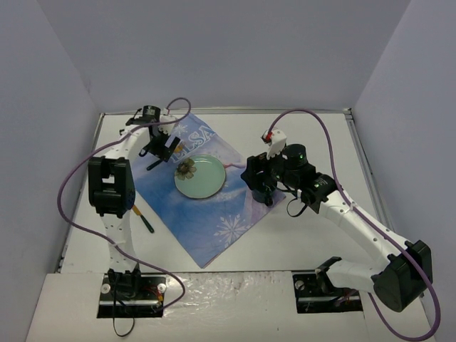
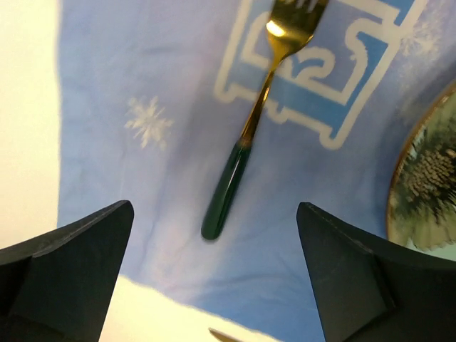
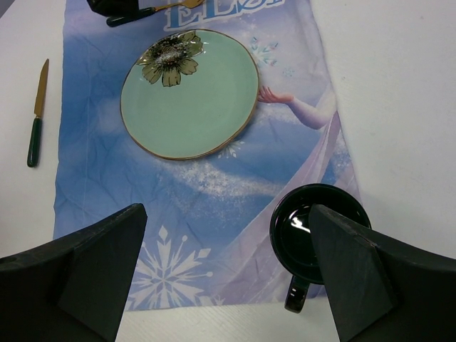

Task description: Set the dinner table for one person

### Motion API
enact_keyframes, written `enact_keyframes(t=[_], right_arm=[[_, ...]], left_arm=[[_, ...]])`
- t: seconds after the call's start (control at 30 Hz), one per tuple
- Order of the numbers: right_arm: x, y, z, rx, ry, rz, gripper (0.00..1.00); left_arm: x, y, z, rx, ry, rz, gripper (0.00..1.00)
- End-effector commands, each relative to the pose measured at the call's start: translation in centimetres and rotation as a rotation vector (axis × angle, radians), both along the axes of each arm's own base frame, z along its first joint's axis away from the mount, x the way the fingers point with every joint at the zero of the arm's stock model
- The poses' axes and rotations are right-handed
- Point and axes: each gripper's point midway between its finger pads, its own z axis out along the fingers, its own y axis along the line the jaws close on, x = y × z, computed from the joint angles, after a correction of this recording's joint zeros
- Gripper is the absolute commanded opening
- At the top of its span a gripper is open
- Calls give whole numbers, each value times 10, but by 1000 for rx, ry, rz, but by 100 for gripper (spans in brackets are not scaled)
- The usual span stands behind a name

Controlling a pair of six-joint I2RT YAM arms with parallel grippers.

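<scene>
A gold fork with a dark green handle lies on the blue snowflake cloth, left of the pale green flower plate. My left gripper hovers open just above the handle's end, holding nothing; from above it is at the cloth's far left corner. A black mug stands on the cloth's near right edge. Above that mug my right gripper hangs open, its right finger over the mug's rim. The white dinner table carries it all.
A gold knife with a dark green handle lies on the bare tabletop left of the cloth, also seen from above. White walls enclose the table on three sides. Purple cables trail from both arms.
</scene>
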Motion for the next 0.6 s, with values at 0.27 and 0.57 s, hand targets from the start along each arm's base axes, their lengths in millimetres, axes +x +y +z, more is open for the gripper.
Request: enact_keyframes(t=[0.27, 0.57], right_arm=[[-10, 5, 34, 81, -75, 36, 94], [-30, 5, 33, 128, -59, 73, 95]], left_arm=[[-121, 9, 69, -426, -205, 910, 97], [-195, 19, 27, -459, -195, 1086, 97]])
